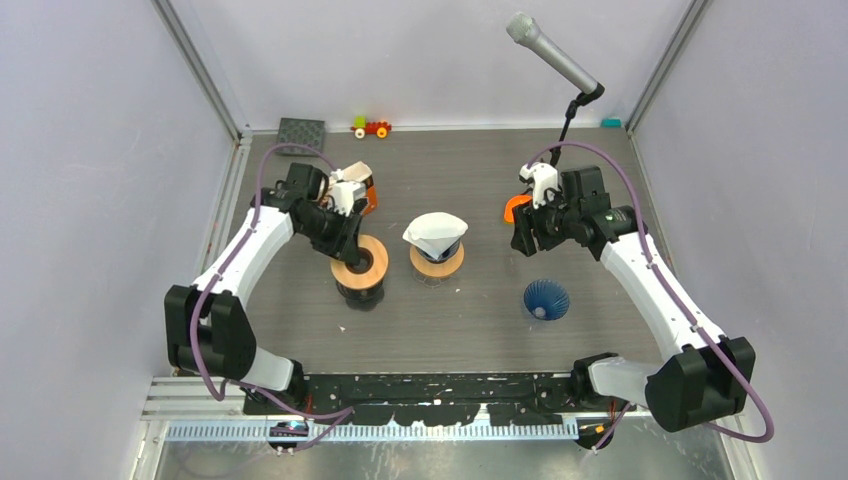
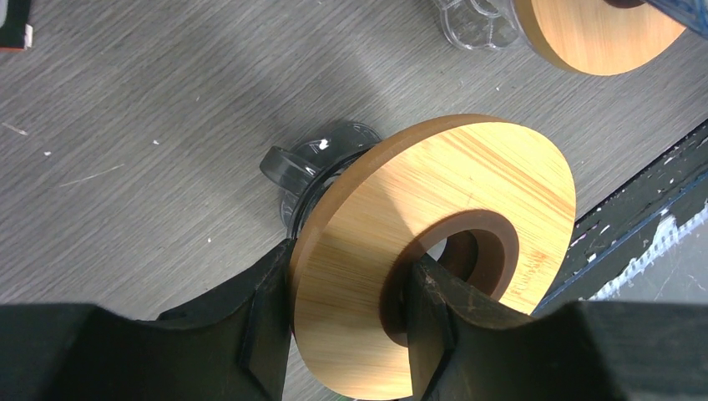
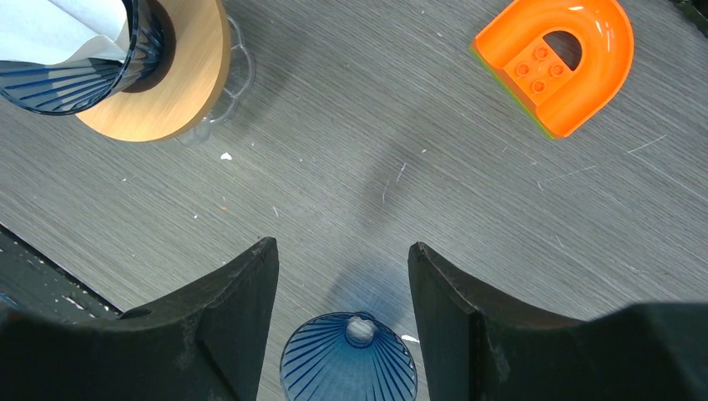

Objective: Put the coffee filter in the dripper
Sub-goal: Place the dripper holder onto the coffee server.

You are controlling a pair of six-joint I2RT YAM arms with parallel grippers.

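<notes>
The white paper coffee filter point(image 1: 434, 230) sits in a blue ribbed dripper on the centre wooden ring stand point(image 1: 437, 263); it shows in the right wrist view point(image 3: 58, 29) at top left. My left gripper point(image 1: 348, 243) is shut on the wooden ring point(image 2: 442, 209) of a second stand point(image 1: 360, 268), one finger outside the rim and one in the hole. A second blue ribbed dripper cone point(image 1: 546, 299) stands mouth-up on the table. My right gripper point(image 1: 523, 238) is open and empty above the table, and the cone point(image 3: 348, 363) lies between its fingertips point(image 3: 250, 284) in that view.
An orange arch brick point(image 3: 555, 63) lies on the table beside my right gripper. A microphone on a stand point(image 1: 555, 55) rises at the back right. A toy car point(image 1: 371, 127) and a black square pad point(image 1: 301, 135) lie at the back edge.
</notes>
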